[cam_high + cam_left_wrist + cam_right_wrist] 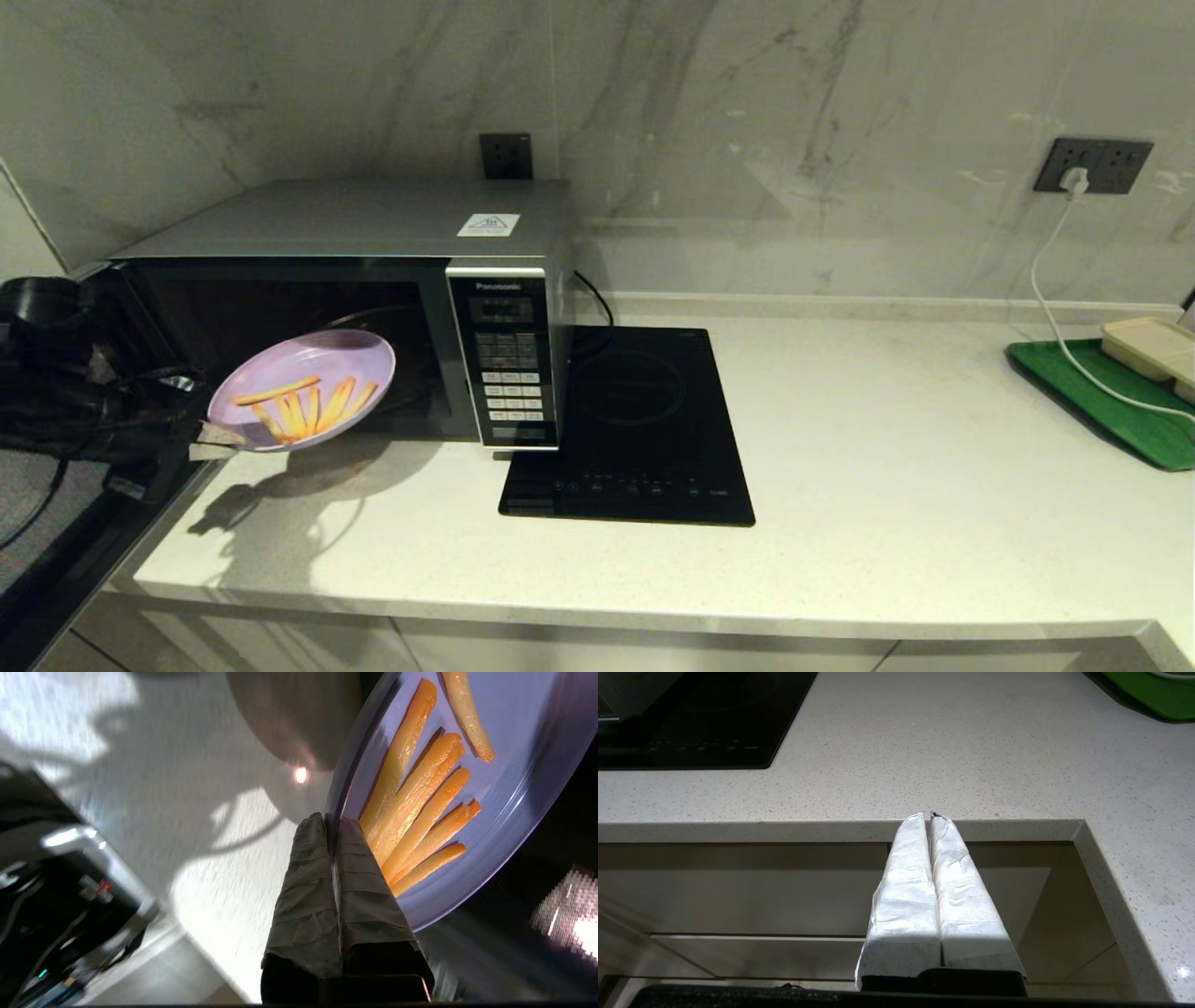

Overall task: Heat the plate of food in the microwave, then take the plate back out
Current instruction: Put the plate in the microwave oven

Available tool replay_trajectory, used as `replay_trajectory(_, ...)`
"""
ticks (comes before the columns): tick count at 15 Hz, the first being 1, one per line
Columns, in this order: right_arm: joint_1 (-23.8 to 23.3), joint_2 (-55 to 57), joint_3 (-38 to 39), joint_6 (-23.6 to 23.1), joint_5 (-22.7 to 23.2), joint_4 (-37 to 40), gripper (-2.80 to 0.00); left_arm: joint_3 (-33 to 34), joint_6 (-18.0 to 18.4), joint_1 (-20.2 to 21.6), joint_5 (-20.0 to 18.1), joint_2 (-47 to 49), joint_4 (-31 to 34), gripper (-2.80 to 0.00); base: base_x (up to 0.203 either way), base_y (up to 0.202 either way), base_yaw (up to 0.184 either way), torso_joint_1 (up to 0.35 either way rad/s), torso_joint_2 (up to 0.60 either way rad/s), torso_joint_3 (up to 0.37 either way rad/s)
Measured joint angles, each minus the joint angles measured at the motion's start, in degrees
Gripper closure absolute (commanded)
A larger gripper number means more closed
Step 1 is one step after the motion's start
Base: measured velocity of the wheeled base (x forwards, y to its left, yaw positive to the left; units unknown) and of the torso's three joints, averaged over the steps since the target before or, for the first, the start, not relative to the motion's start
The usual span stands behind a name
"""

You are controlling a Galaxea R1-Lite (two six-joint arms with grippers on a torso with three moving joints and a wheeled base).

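Observation:
The lilac plate of food (303, 387) with several orange-yellow fries (420, 807) hangs tilted in the air just in front of the open cavity of the silver microwave (373, 280). My left gripper (217, 437) is shut on the plate's near rim (332, 823). The microwave's door (84, 523) is swung open to the left, below my left arm. My right gripper (927, 816) is shut and empty, parked below the counter's front edge; it does not show in the head view.
A flat black induction hob (635, 429) lies right of the microwave. A green tray (1111, 401) with a beige container (1153, 345) and a white cable (1055, 308) sits at the far right. The counter's front edge (831, 828) runs ahead of my right gripper.

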Motion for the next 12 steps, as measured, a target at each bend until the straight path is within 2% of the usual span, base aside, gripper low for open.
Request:
replay_trajectory(3, 0.0, 0.0, 0.0, 0.0, 0.0, 0.0, 0.0, -3.7, -5.5, -2.1, 7.2, 3.1, -0.8, 0.0, 0.0, 0.0, 0.0, 0.0, 0.0, 0.0)
replay_trajectory(7, 0.0, 0.0, 0.0, 0.0, 0.0, 0.0, 0.0, -8.5, -11.3, -5.3, 9.2, 6.5, -0.5, 0.0, 0.0, 0.0, 0.0, 0.0, 0.0, 0.0)
replay_trajectory(12, 0.0, 0.0, 0.0, 0.0, 0.0, 0.0, 0.0, -16.9, -14.8, -9.0, 10.5, 11.8, 2.4, 0.0, 0.0, 0.0, 0.0, 0.0, 0.0, 0.0)
